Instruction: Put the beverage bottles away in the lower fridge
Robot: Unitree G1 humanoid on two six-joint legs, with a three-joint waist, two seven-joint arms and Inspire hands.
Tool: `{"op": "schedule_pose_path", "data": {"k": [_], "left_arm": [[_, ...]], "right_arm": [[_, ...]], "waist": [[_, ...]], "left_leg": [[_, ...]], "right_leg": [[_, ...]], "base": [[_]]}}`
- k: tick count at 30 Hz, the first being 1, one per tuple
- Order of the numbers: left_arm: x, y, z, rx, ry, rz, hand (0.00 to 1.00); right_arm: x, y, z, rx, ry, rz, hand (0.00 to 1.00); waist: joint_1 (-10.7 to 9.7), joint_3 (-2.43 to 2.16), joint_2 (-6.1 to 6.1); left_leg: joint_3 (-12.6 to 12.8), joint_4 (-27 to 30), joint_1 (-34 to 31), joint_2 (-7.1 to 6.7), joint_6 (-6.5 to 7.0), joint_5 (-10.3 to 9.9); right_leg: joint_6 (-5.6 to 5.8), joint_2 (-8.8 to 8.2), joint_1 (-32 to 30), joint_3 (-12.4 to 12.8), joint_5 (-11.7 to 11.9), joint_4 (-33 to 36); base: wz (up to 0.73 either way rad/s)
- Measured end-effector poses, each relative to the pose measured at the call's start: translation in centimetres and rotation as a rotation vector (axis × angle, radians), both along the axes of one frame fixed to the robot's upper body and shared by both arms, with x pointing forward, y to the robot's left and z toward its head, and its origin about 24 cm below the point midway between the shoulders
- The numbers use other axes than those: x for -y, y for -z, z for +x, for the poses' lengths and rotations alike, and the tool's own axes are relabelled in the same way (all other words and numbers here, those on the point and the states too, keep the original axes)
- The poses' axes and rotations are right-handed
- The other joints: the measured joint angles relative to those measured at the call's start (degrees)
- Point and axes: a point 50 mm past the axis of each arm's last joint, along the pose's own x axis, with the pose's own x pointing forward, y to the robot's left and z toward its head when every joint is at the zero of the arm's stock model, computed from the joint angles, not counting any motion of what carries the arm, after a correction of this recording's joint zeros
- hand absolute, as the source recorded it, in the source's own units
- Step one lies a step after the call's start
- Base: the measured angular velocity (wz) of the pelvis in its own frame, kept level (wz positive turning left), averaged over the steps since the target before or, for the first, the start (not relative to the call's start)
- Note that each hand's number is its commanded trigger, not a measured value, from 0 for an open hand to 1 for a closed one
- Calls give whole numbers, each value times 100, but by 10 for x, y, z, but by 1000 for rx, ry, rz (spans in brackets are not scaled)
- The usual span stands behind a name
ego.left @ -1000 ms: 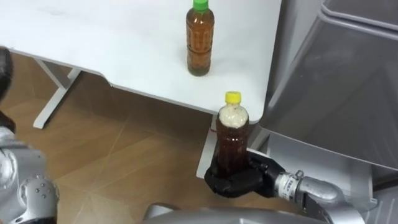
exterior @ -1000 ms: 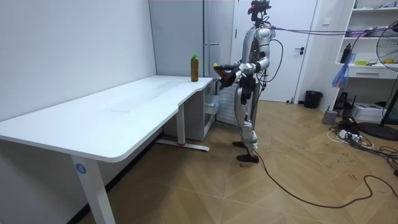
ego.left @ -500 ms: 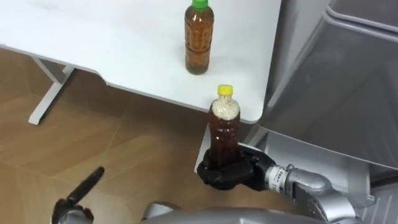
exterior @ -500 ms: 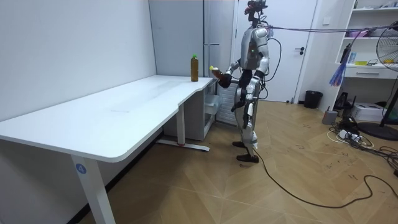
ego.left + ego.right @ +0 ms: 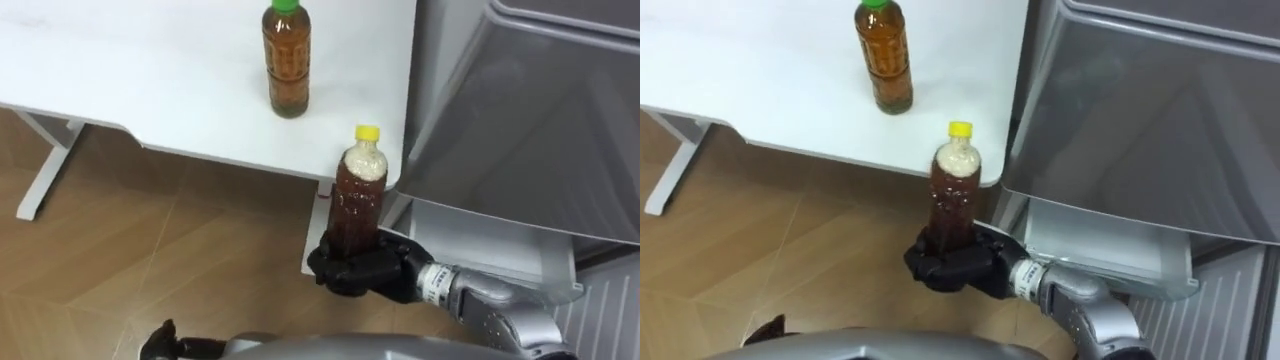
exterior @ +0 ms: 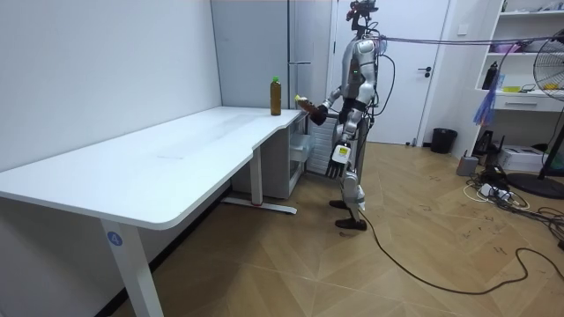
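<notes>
Currently gripping a yellow-capped bottle (image 5: 358, 205) of brown drink upright in the right hand (image 5: 360, 275), fingers curled round its lower part, just off the table (image 5: 120, 80) corner and beside the fridge (image 5: 520, 110). Second bottle (image 5: 286, 62), green cap, standing on the table. Left hand (image 5: 165, 345) low down, fingers unreadable. Probably full and fairly heavy. Smooth, stiff plastic, best held round the body, not the cap.
</notes>
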Motion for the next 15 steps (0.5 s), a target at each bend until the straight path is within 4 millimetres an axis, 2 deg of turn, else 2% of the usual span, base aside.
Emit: {"op": "schedule_pose_path", "data": {"k": [5, 8, 13, 15], "left_arm": [[0, 0, 4, -20, 92, 6, 0], [3, 1, 3, -32, 118, 5, 0], [4, 1, 0, -43, 132, 13, 0], [4, 1, 1, -40, 128, 14, 0]], "right_arm": [[1, 6, -4, -81, 130, 72, 100], [-5, 10, -8, -126, 172, 116, 100], [-11, 11, -12, -177, 226, 188, 100], [-13, 12, -16, -202, 243, 212, 100]], "waist": [[-186, -8, 92], [-180, -17, 133], [-187, -28, 137], [-192, -45, 136]], "left_leg": [[3, -19, 1, 7, -2, -3], [18, -11, 5, 7, -2, -2], [20, 19, 9, -3, 0, -1], [14, 16, 16, -5, 0, -1]], "right_leg": [[-2, 16, -13, 1, 1, 6], [-3, 18, -13, 20, 2, 8], [4, 7, -3, 25, 6, 19], [7, 4, 13, 10, 9, 14]], "base": [[0], [0], [1], [4]]}}
